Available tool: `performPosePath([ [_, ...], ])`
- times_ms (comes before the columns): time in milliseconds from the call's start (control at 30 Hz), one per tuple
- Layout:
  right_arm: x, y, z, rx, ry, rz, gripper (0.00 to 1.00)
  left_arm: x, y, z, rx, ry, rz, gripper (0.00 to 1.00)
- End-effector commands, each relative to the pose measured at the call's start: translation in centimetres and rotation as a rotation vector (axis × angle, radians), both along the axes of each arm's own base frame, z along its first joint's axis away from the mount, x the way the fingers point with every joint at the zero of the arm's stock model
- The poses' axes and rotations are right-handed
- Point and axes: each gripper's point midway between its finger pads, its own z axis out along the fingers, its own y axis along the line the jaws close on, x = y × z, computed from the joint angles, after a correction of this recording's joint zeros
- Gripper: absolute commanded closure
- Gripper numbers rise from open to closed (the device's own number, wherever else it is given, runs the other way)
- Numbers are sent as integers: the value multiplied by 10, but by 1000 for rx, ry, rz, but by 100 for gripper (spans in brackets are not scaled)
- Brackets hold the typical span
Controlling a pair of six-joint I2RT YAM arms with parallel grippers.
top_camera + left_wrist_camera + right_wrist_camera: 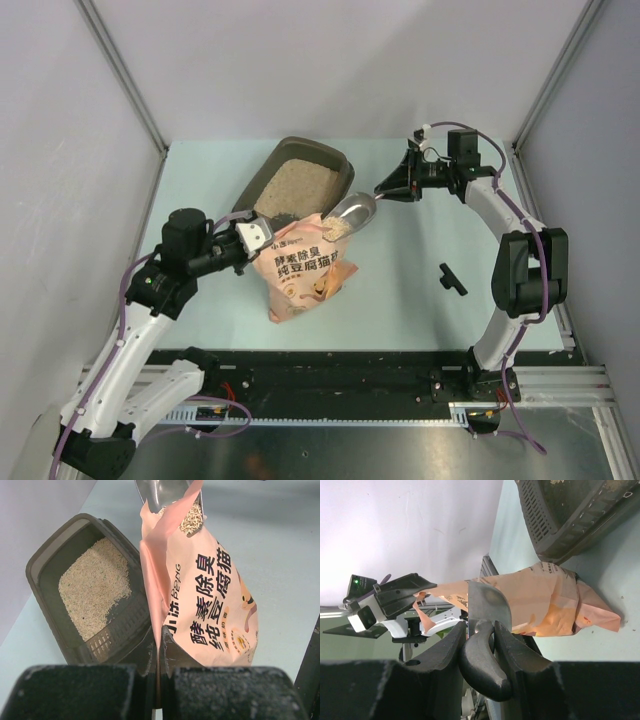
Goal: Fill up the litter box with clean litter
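Left hand (250,237) pinches an edge of the salmon-pink printed bag (305,272) (mouth open); right hand (388,190) clamps the grey metal scoop (352,212), carrying pale beige litter granules (192,522), at the bag's one o'clock.

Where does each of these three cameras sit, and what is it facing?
Top: overhead behind the bases, looking down; left arm and right arm show.
Left wrist: on the left arm, facing litter box; left tool pinches bag.
Right wrist: on the right arm, facing bag; right tool grips scoop.
All three share the bag.
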Motion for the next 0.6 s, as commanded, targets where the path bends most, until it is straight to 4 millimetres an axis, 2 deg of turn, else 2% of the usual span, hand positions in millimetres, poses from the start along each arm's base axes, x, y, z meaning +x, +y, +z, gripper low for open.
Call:
performPosePath([
  [0,-14,-1,26,46,-59,52,100,2,4,10,10,-46,9,100],
  [333,-7,0,34,89,-73,69,100,4,5,9,17,-44,17,100],
  [567,1,-2,30,106,-51,68,100,6,8,11,23,-51,37,100],
])
